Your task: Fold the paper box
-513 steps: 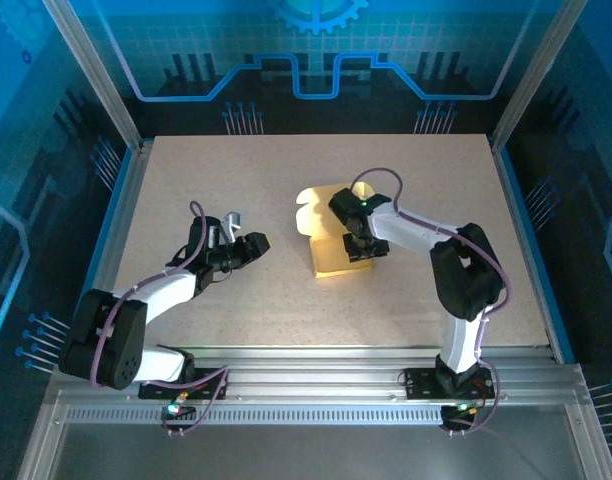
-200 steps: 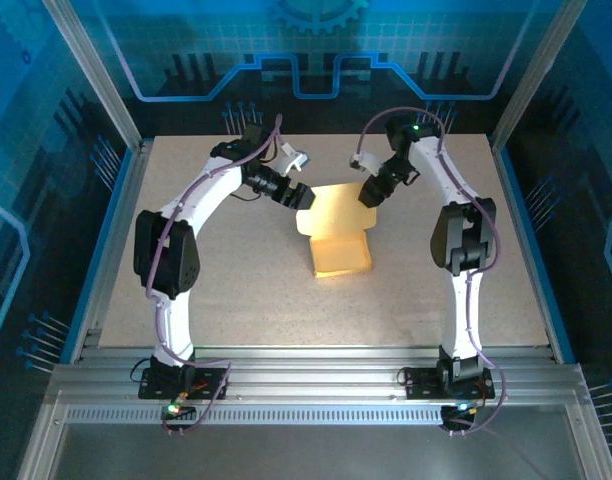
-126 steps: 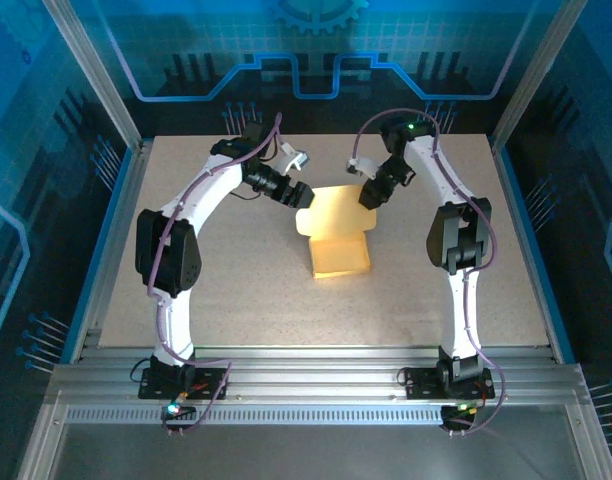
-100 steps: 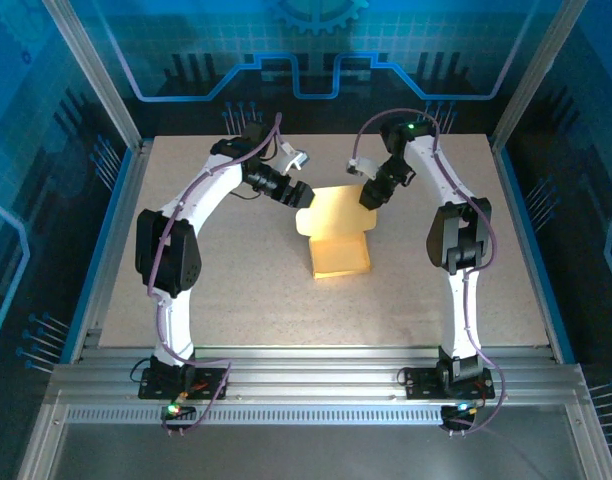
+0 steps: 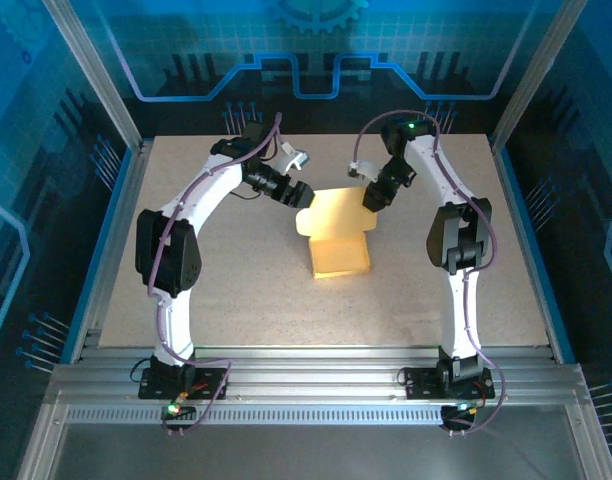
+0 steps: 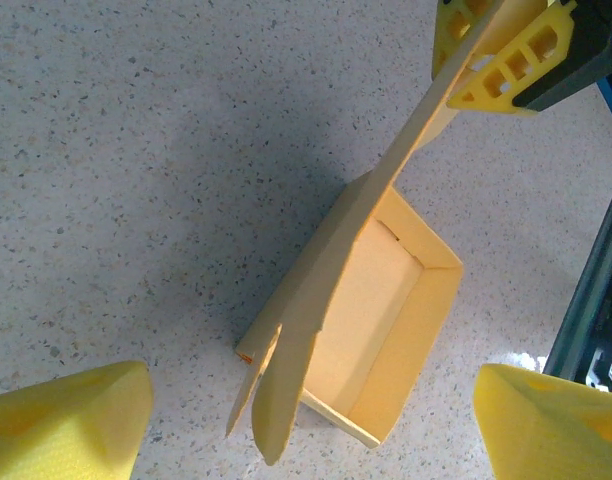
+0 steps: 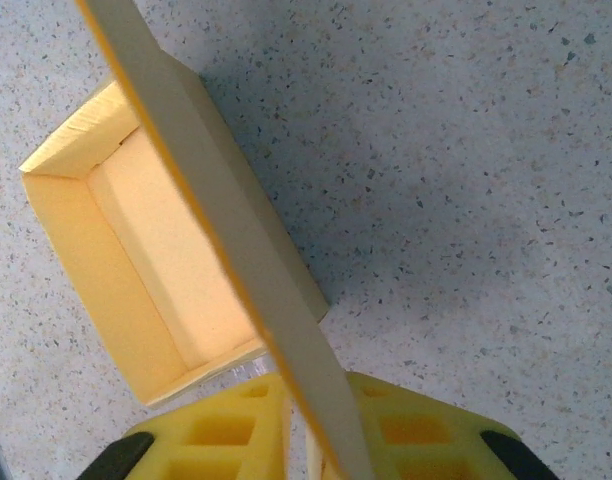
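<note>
Just now the clearest change is at the right tool (image 5: 372,199). A second ago its jaws stood partly apart beside the raised lid flap (image 5: 336,208), and they have since come together onto it. In the right wrist view the flap's thin edge runs straight down between the two yellow fingers (image 7: 216,432), which press it from both sides. A little earlier still, both arms were low and nearer their bases; they now reach out to the far side of the paper box (image 5: 341,255). The box sits near the middle of the desk (image 5: 236,290) with its open tray toward the robot and the flap standing up from the tray's far edge. As I judge it, the tray walls are already up and the lid is now under control, so what remains is swinging that flap over the opening and tucking its tab. The left tool (image 5: 299,194) hovers just beside the flap's left corner, apart from it. Its fingers (image 6: 66,420) are spread wide at the bottom corners of the left wrist view and hold nothing. From that same view the right tool can be seen pinching the flap's upper edge.
</note>
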Available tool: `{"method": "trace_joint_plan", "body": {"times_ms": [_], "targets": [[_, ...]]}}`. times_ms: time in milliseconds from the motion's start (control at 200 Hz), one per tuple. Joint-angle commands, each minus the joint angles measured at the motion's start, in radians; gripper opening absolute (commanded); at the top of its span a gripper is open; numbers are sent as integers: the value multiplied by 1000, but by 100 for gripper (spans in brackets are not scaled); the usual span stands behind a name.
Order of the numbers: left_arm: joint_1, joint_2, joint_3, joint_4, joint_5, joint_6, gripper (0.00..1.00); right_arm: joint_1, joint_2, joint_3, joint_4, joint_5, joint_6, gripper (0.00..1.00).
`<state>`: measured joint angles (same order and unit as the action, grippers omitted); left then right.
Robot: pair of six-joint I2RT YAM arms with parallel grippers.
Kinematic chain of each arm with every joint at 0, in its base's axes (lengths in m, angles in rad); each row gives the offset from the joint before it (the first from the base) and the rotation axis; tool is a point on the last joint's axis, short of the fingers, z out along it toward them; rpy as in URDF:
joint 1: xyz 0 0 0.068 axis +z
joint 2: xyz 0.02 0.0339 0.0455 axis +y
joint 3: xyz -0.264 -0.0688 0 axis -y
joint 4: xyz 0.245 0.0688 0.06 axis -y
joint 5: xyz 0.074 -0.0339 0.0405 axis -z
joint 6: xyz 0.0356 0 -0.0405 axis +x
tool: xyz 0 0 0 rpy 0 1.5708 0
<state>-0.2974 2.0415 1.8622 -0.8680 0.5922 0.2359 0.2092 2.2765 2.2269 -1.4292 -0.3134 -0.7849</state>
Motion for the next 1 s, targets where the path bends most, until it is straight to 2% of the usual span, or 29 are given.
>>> {"method": "trace_joint_plan", "body": {"times_ms": [0, 65, 230, 405, 605, 795, 885, 961, 996], "targets": [[-2, 8, 32, -25, 14, 4, 85, 4, -13, 27, -46, 14, -17, 17], [-2, 8, 32, -25, 14, 6, 85, 5, -14, 29, -49, 11, -17, 14], [-2, 8, 34, -22, 17, 4, 85, 6, -18, 35, -52, 9, -18, 0], [-13, 8, 35, -29, -12, -12, 82, 10, -26, 34, -46, 6, -6, 0], [-44, 39, 96, -133, -113, 24, 58, 17, -35, 33, -42, 11, 2, 0], [-67, 82, 136, -213, -132, 80, 45, 16, -37, 33, -38, 16, 5, 0], [-83, 101, 157, -234, -156, 89, 44, 16, -37, 33, -40, 16, 6, 0], [-90, 110, 164, -239, -176, 94, 33, 16, -37, 33, -43, 18, 6, 0], [-90, 113, 167, -241, -180, 93, 31, 16, -37, 33, -43, 20, 5, 0]]}}
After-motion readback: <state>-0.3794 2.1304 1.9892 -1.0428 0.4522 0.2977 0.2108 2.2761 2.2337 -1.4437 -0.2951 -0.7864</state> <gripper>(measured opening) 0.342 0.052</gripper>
